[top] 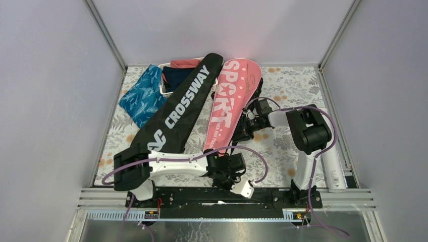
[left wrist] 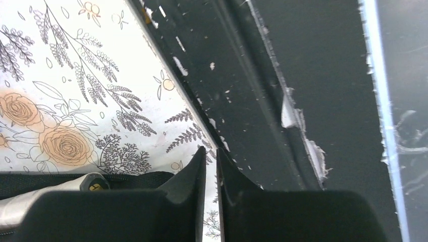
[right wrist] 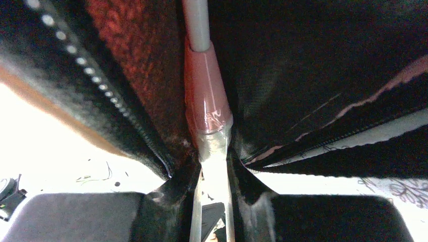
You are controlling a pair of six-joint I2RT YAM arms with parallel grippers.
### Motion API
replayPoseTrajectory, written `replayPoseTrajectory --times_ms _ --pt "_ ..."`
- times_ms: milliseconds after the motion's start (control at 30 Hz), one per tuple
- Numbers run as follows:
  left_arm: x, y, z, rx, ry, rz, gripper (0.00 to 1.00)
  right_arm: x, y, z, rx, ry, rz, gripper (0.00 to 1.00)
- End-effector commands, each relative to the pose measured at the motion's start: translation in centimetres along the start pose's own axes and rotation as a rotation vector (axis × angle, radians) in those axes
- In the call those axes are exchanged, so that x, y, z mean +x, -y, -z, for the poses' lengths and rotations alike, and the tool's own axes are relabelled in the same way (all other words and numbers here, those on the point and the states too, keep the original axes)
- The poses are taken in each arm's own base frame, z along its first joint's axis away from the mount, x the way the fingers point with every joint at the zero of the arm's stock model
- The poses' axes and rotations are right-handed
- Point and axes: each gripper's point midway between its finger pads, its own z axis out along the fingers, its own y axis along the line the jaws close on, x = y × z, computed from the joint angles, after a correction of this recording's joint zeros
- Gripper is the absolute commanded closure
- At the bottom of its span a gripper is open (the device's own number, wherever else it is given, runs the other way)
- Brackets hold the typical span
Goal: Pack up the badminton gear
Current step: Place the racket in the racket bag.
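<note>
Right gripper [right wrist: 212, 166] pinches the racket handle [right wrist: 214, 143], with the shaft pointing up-frame into the pink SPORT bag [top: 229, 96], mid-frame overhead. I read this as feeding it in. Left gripper [left wrist: 211, 151], bottom centre overhead: jaws barely parted, holding nothing.

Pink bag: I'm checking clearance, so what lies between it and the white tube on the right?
Between pink bag and tube stands the right arm, over floral cloth; the top view shows it.

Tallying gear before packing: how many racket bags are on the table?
2. The black CROSSWAY bag lies left of centre; the pink SPORT bag beside it, rightward.
</note>
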Motion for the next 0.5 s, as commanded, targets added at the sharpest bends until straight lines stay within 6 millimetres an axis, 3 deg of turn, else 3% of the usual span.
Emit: replayPoseTrajectory --times_ms 0,100,167,300,467 --pt "-0.9 1.7 1.1 0.061 0.058 -0.081 0.82 -7.9 -2.9 1.9 0.011 0.268 0.153 1.0" --pt "0.1 1.2 1.3 0.023 0.021 -0.087 0.79 -7.9 -3.6 2.0 -0.009 0.265 0.156 1.0" --pt "0.8 -0.4 2.1 -0.072 -0.004 -0.068 0.74 -7.8 -4.0 2.2 -0.019 0.267 0.164 1.0" --pt "1.9 -4.1 4.0 -0.244 -0.027 -0.007 0.56 -7.5 -4.5 2.3 -0.039 0.259 0.165 1.0" --pt "2.3 -6.1 4.9 -0.371 -0.021 0.038 0.37 -7.3 -4.5 2.3 -0.044 0.253 0.163 1.0"
